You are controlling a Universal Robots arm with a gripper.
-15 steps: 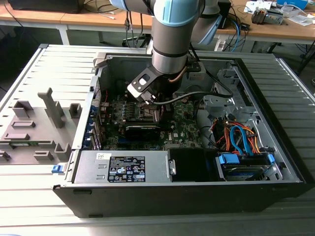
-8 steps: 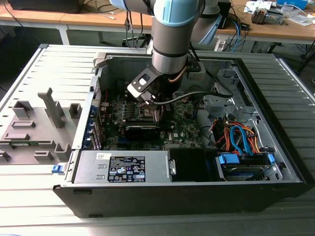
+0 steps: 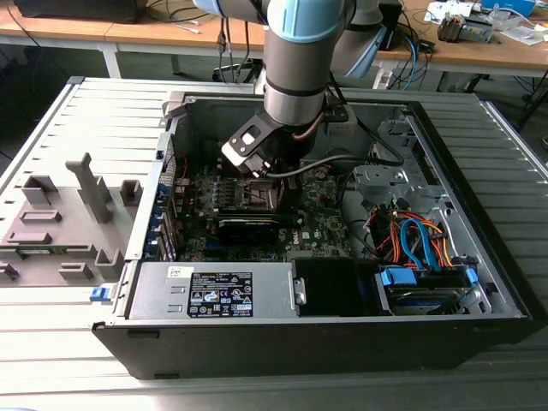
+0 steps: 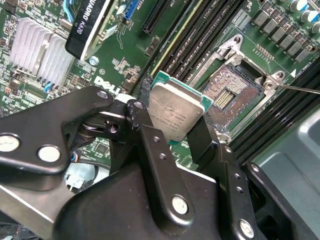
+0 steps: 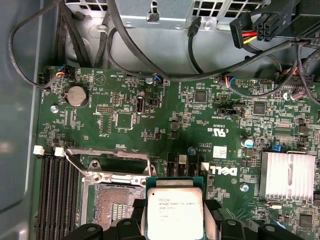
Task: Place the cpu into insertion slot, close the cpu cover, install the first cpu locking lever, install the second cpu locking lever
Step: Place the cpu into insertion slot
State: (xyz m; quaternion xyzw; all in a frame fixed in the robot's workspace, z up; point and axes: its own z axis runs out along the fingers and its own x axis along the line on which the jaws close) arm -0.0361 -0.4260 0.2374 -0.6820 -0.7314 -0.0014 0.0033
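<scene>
A workshop with wooden desks (image 3: 154,34) sits behind a grey ribbed table (image 3: 51,342). On the table a black computer case (image 3: 325,342) lies on its side, open upward, with grey holders (image 3: 60,214) on the exterior view's left. My arm (image 3: 295,77) reaches down into the case over the green motherboard (image 3: 321,214). The pincer (image 4: 172,127) is clamped on the cpu (image 4: 175,112): in both wrist views its two black fingers (image 4: 147,140) press opposite edges of the chip, silvery face showing. The cpu hangs off the board, tilted, just beside the insertion slot (image 4: 231,92) and not seated in it. The slot's grid of contacts lies bare. In the first wrist view the cpu cover (image 5: 110,161) is swung up off the slot along one edge. In the second wrist view a thin wire lever (image 4: 299,89) juts past a corner. Room is tight: long black memory slots (image 5: 57,190) flank the slot on two sides, with the grey case wall (image 5: 20,125) just beyond one bank. A finned silver heatsink (image 5: 287,175) stands well apart, and a black card (image 4: 87,27) stands near it. Loose black cables (image 5: 150,50) drape over the board's edge near a coin battery (image 5: 77,96). In the exterior view a power supply (image 3: 214,291) and orange and blue drive cables (image 3: 419,240) lie along the case's near wall.
</scene>
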